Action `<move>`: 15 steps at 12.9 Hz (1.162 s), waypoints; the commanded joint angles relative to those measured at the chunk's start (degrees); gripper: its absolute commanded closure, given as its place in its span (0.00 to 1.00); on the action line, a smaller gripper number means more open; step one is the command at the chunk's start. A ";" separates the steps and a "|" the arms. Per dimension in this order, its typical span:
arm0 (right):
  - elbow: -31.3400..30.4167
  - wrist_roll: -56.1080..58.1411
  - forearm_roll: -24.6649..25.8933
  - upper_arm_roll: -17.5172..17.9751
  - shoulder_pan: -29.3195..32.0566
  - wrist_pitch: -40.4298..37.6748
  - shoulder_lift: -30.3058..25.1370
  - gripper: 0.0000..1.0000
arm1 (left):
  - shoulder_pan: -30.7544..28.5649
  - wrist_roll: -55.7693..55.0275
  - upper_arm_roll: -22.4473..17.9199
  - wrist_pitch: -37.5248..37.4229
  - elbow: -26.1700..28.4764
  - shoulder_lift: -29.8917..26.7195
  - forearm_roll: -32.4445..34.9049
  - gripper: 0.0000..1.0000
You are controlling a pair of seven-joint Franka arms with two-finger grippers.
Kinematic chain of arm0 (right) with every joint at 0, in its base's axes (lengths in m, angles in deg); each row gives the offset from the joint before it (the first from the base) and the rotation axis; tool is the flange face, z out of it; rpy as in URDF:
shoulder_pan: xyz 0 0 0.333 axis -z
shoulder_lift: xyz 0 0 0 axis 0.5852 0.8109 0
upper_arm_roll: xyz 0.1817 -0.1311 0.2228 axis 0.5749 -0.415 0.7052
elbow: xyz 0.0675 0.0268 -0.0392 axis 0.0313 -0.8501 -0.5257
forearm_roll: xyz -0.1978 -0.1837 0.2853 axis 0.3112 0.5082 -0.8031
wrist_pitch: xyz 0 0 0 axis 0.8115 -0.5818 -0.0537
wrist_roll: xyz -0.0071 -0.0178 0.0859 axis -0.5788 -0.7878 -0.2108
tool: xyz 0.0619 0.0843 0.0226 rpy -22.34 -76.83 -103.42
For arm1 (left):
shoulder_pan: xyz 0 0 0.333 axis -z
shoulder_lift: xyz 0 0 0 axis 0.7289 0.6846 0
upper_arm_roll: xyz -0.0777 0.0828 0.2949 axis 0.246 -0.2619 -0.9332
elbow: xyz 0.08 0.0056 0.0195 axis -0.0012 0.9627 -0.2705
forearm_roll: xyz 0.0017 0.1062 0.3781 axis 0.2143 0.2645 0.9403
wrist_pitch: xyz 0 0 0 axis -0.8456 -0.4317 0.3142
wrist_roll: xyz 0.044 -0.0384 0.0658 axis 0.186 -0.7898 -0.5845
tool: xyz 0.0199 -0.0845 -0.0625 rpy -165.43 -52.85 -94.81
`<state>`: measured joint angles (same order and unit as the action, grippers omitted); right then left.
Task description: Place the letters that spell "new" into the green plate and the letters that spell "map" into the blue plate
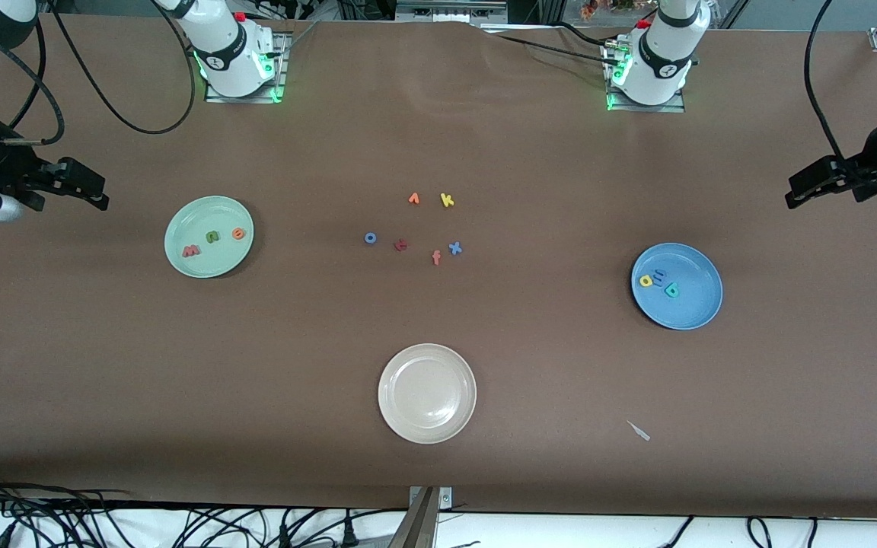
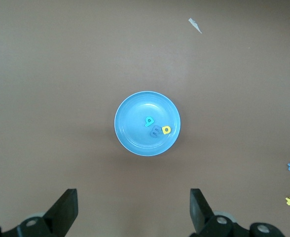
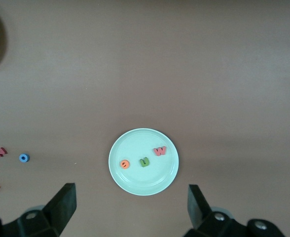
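Front view: your brown table (image 1: 438,137) | n, e, w (image 1: 214,237) in green plate (image 1: 183,262) | m, a, p (image 1: 658,281), seemingly, in blue plate (image 1: 693,308) | left gripper (image 1: 811,186), right gripper (image 1: 81,186) released, aloft over table ends.

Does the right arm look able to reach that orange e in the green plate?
Probably yes: the right gripper hangs open beside the green plate, and nothing covers the orange e.
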<state>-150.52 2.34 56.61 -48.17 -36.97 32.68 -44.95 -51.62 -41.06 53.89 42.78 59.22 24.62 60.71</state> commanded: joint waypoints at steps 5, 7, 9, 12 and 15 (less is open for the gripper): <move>0.41 0.30 -0.29 -0.04 0.18 -1.11 -0.56 0.00 | -0.01 0.98 -1.01 1.66 1.52 0.84 -1.56 0.00; 0.50 0.21 -0.29 -0.13 0.10 -2.86 -0.56 0.00 | -0.19 0.98 -0.92 1.75 1.53 0.84 -1.56 0.00; 0.50 0.21 -0.29 -0.13 0.10 -2.78 -0.56 0.00 | -0.19 0.98 -0.92 2.71 1.70 0.84 -1.56 0.00; 0.50 0.21 -0.29 -0.13 0.18 -2.87 -0.56 0.00 | -0.10 0.98 -0.66 2.63 1.88 0.66 -1.56 0.00; 0.50 0.21 -0.29 -0.13 0.10 -2.86 -0.56 0.00 | -0.19 0.98 -0.66 2.72 2.05 0.75 -1.56 0.00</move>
<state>-150.52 2.34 56.61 -48.19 -36.96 31.02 -44.95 -51.65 -41.04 53.38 44.75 60.54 25.88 60.71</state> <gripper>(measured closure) 0.000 0.000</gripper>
